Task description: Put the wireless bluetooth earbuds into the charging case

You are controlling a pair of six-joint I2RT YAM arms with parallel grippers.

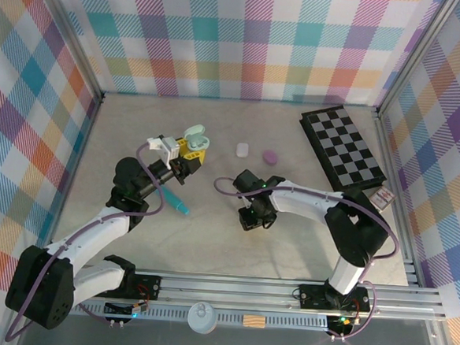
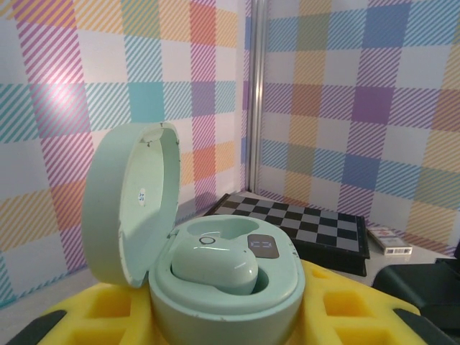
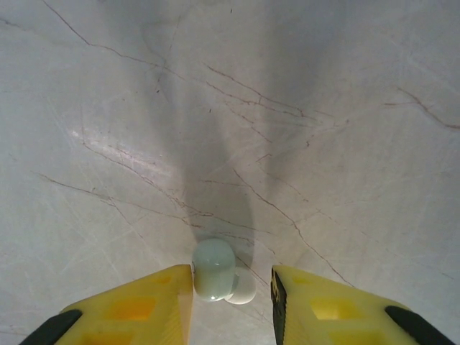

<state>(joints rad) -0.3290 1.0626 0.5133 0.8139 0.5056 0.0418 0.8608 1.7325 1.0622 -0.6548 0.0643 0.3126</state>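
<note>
Clamped in the left jaws, over the left of the worktop (image 1: 209,242): mint charging case (image 2: 226,287), lid tipped open, seated earbud (image 2: 215,267) resting in one well. Further right, straddling a loose earbud (image 3: 213,269), pale mint, flat on the worktop, with the right jaws partly open: one side just beside it, clear gap at the other, not gripped.

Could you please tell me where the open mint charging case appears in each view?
Top external: mint charging case left of centre, lid open.
Left wrist: the case lower centre, lid up.
Right wrist: a mint earbud on the table.
Shared landmark: the checkerboard.
</note>
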